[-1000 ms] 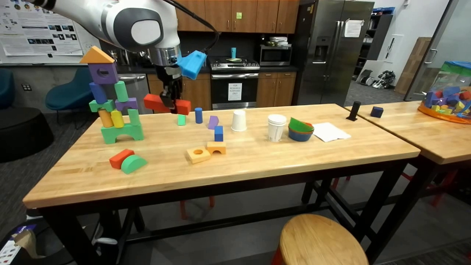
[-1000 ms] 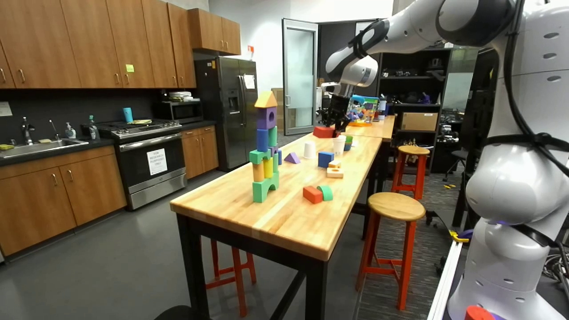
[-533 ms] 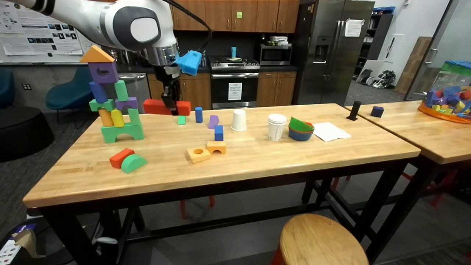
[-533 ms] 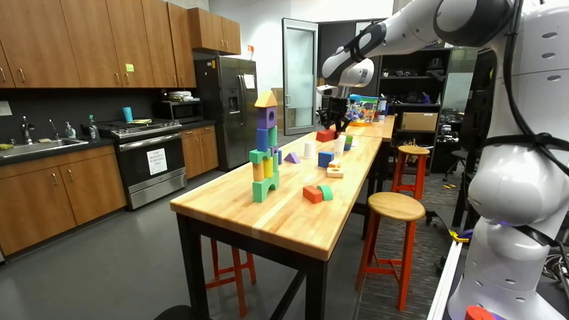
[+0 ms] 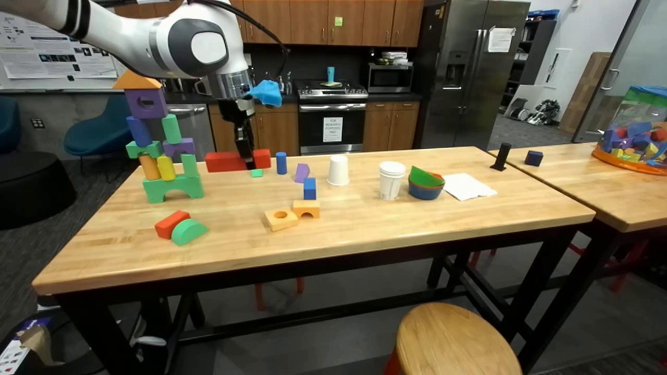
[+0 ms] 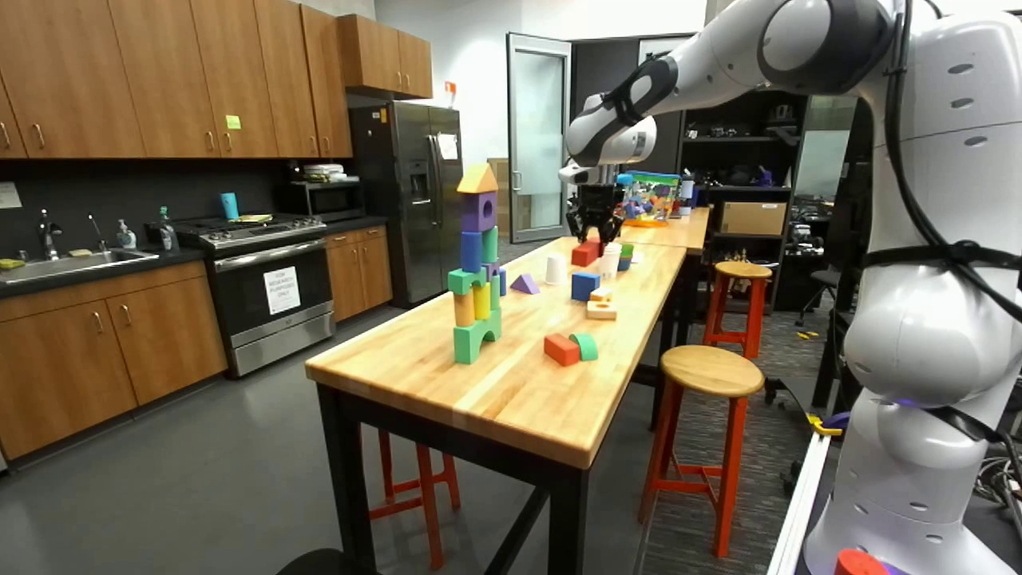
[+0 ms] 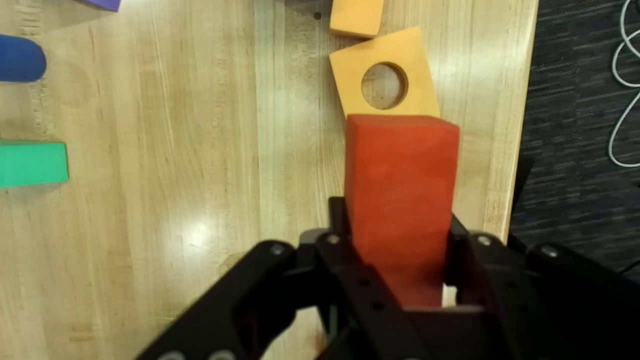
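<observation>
Wrist view, inspected left to right: a blue cylinder (image 7: 20,58) stands on the table (image 7: 200,125), with a green block (image 7: 32,163) near it; right of centre, my gripper (image 7: 396,220) is clamped on a long red block (image 7: 402,165), jaws pressed to its two opposite sides; the block obstructs my sight of the tabletop below and covers one edge of a yellow block (image 7: 419,82) with a round hole; dark carpet (image 7: 565,200) shows past the table edge at far right.

In an exterior view, likewise left to right: a tower of blocks (image 5: 171,130), topped by an orange triangle (image 5: 136,80), stands to the left of my red block, a relation found in both exterior views; a short red block (image 5: 172,225) and a green half-round (image 5: 189,232) lie side by side on the table; the long red block is held above the tabletop, partly masking the green block from this angle; next come a purple triangular block (image 5: 302,173), a blue block (image 5: 309,188) and a yellow arch (image 5: 306,208); then an upturned white cup (image 5: 338,170), a stack of white paper cups (image 5: 392,179) and nested bowls (image 5: 425,194), a green bowl (image 5: 424,177) tilted uppermost; lastly, a white sheet (image 5: 469,186) beside the bowls.
</observation>
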You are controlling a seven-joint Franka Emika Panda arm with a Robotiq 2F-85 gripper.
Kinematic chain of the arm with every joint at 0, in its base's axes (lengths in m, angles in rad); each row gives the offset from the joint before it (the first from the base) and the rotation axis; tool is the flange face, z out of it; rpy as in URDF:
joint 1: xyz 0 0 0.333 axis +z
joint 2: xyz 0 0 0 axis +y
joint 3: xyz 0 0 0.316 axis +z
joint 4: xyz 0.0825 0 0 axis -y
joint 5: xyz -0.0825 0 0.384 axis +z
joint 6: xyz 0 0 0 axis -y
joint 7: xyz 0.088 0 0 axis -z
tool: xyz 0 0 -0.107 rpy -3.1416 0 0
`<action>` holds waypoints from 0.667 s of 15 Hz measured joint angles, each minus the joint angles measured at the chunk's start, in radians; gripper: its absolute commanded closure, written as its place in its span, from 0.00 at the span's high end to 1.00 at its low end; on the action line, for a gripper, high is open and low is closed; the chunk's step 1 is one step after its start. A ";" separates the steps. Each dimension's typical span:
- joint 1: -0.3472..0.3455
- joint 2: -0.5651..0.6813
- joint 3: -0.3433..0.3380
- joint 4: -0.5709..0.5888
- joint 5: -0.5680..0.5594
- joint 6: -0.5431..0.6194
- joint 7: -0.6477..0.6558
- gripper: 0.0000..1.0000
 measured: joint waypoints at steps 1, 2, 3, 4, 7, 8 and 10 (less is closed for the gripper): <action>0.001 0.011 0.001 0.006 0.000 0.001 0.000 0.16; 0.002 0.021 0.001 0.012 0.002 0.002 -0.001 0.16; 0.002 0.031 0.002 0.018 0.003 0.002 0.000 0.16; 0.003 0.042 0.002 0.024 0.004 0.002 0.000 0.16; 0.003 0.069 0.002 0.036 0.005 0.004 0.000 0.16; 0.003 0.075 0.002 0.038 0.005 0.006 0.000 0.16; 0.003 0.085 0.002 0.040 0.011 0.008 0.000 0.16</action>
